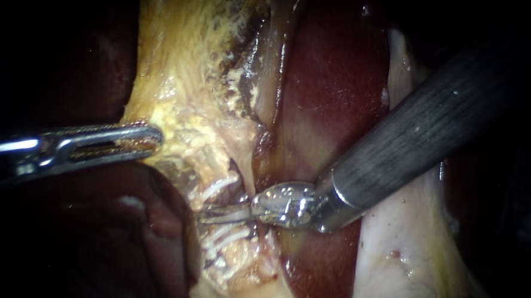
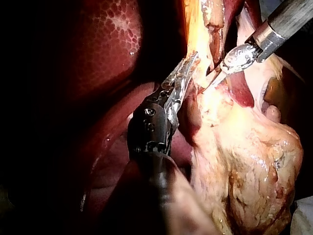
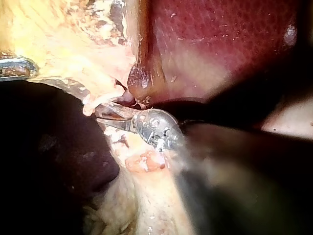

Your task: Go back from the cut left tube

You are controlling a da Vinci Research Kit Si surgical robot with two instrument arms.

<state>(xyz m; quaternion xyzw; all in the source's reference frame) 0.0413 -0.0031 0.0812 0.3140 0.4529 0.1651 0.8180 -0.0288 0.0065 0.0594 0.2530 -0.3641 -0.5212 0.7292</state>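
Closest is the right instrument (image 1: pixel 225 213): its big dark shaft comes in from the upper right & its thin jaws sit a tiny bit apart w/ nothing held, a small gap showing in the left wrist view too. The tips are right at the tube (image 1: pixel 241 228), low in the middle of the endoscope view, between 3 white clips, one above the tips & two below. I think that gap is the cut spot, but the cut ends are too small to see well. The tube looks thin, soft, wet & slippy, so I think it rips easy & the clips could get knocked off. The job is only to go back, so no need to grab it; best to pull the tips straight out along the shaft, not sideways. If a hold is ever needed, take the fat next to it, not the tube or clips. A bit further is the left instrument (image 1: pixel 149 139), jaws clamped on the edge of the yellow fat (image 1: pixel 179 61), pulling it to the side, well apart from the tube. Furthest back is the dark red liver (image 1: pixel 334 80). Count: 2 instruments, 3 clips I can see, 1 tube, 1 liver.
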